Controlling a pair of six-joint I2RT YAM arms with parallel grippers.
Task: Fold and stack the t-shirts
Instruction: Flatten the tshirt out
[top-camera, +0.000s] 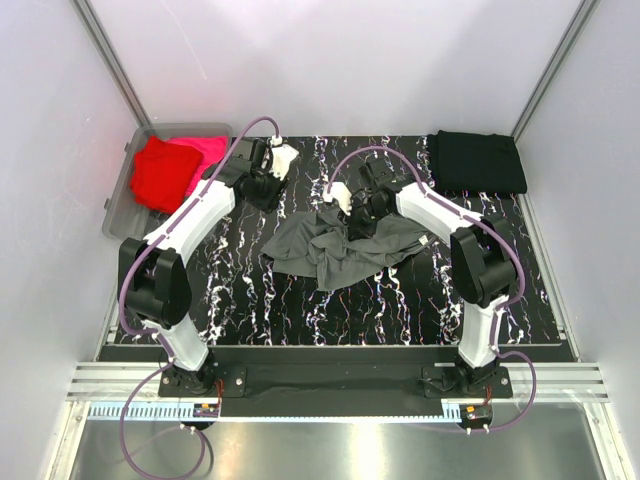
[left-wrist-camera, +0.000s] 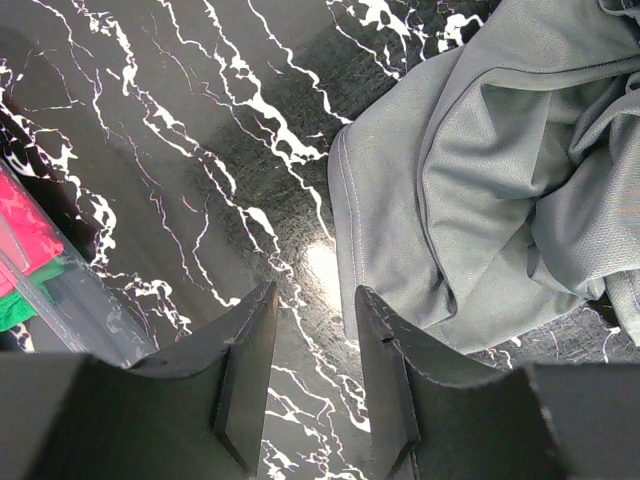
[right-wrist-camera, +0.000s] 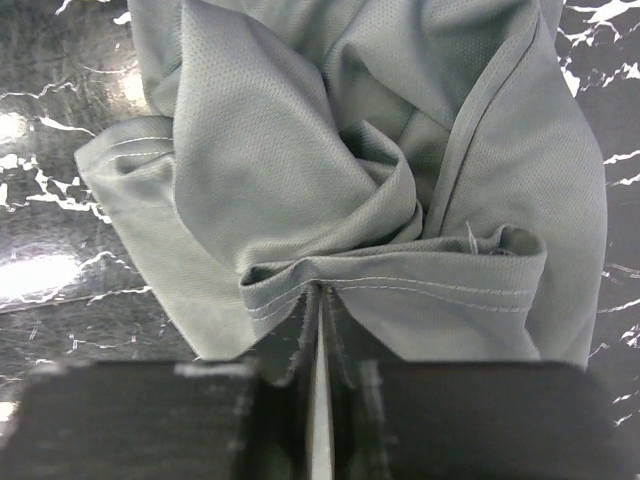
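A dark grey t-shirt (top-camera: 330, 248) lies crumpled mid-table. My right gripper (top-camera: 357, 222) is at its far edge. In the right wrist view the right gripper (right-wrist-camera: 321, 292) is shut on the shirt's stitched hem, and the rest of the dark grey t-shirt (right-wrist-camera: 300, 150) bunches in folds beyond. My left gripper (top-camera: 270, 192) hovers left of the shirt. The left wrist view shows the left gripper (left-wrist-camera: 315, 305) open over bare tabletop, with the grey t-shirt (left-wrist-camera: 480, 200) just to its right and untouched. A black t-shirt (top-camera: 478, 162) lies folded at the back right.
A clear plastic bin (top-camera: 118, 200) at the back left holds a red t-shirt (top-camera: 160, 175) and a pink t-shirt (top-camera: 205, 150). The left wrist view shows the bin's edge (left-wrist-camera: 70, 300) with a scrap of green cloth (left-wrist-camera: 15, 312) inside. White walls enclose the black marbled table (top-camera: 400, 300).
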